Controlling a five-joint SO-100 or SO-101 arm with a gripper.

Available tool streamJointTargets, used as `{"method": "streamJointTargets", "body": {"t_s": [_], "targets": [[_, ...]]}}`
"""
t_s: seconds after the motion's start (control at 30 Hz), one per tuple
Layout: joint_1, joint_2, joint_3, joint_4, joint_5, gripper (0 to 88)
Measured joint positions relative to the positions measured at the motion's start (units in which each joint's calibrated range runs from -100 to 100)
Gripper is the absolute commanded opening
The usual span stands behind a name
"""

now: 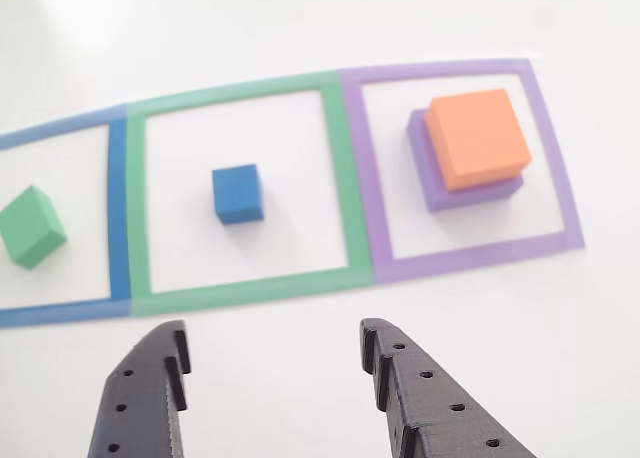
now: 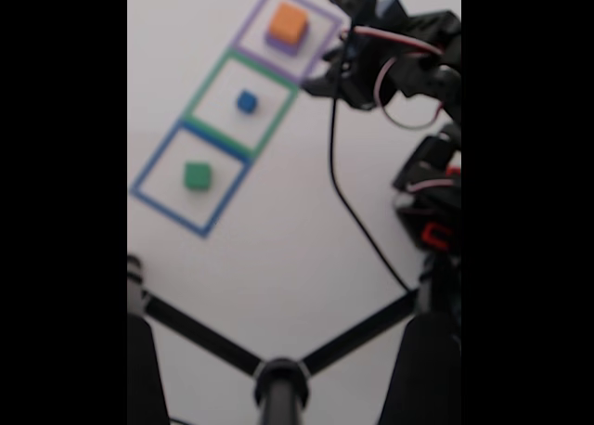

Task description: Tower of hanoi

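A small blue cube (image 1: 238,193) (image 2: 246,101) sits inside the green taped square. The green block (image 1: 32,226) (image 2: 197,175) rests in the blue taped square at the left. In the purple taped square the orange block (image 1: 478,137) (image 2: 288,22) lies on top of the purple block (image 1: 470,192) (image 2: 281,45). My gripper (image 1: 272,343) is open, its two black fingers rising from the bottom edge of the other view, short of the green square, with nothing between them. In the fixed view the arm and gripper (image 2: 327,80) hover to the right of the squares.
Three taped outlines run in a row on the white table: blue (image 2: 148,207), green (image 2: 206,79), purple (image 2: 249,23). A black cable (image 2: 348,207) trails across the table from the arm. A black stand's legs (image 2: 278,374) spread along the bottom of the fixed view.
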Motion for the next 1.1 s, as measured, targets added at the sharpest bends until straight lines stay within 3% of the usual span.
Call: {"method": "streamJointTargets", "body": {"t_s": [0.53, 1.1], "targets": [[0.74, -2.62, 36.64, -45.10, -0.59, 30.8], [-2.54, 35.04, 47.00, -102.57, 0.39, 30.4]]}}
